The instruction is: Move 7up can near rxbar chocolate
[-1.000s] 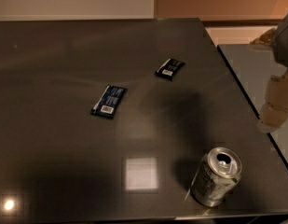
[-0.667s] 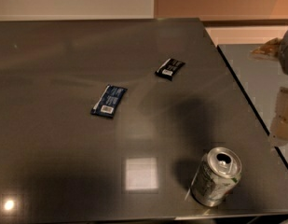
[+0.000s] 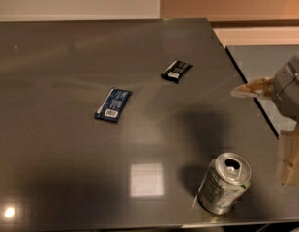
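Dark, glossy tabletop (image 3: 67, 144) with the 7up can (image 3: 224, 182) standing upright near its front edge. The rxbar chocolate (image 3: 176, 70) lies flat well behind the can and slightly to its left, with only shadowed tabletop between the two. A longer blue wrapper (image 3: 113, 104) lies behind and far left of the can, off that line. A pale square reflection (image 3: 146, 179) sits just left of the can. The gripper (image 3: 262, 137) hangs to the right of the can at the tabletop's right edge, its fingers spread wide and empty, clear of the can.
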You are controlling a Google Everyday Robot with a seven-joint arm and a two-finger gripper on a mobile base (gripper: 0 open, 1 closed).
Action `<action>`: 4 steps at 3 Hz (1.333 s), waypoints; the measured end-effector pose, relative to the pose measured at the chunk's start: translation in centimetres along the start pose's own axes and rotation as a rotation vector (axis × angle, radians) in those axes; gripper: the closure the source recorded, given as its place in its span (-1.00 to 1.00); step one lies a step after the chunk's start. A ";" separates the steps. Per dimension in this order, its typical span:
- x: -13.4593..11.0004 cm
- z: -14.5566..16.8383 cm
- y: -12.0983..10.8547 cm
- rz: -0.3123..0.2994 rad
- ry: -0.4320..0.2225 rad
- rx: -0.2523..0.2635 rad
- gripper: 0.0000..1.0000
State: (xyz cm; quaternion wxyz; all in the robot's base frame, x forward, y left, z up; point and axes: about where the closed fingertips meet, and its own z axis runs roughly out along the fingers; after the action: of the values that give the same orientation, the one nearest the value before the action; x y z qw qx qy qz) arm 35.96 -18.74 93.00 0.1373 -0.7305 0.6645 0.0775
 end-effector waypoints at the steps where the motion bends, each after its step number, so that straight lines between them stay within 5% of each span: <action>1: -1.3 1.5 1.6 -0.054 -0.050 -0.055 -1.00; 4: -4.1 3.6 4.8 -0.165 -0.153 -0.150 -1.00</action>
State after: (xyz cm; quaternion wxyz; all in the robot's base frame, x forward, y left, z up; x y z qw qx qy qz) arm 30.97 -14.10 90.34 0.1384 -0.7830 0.5819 0.1710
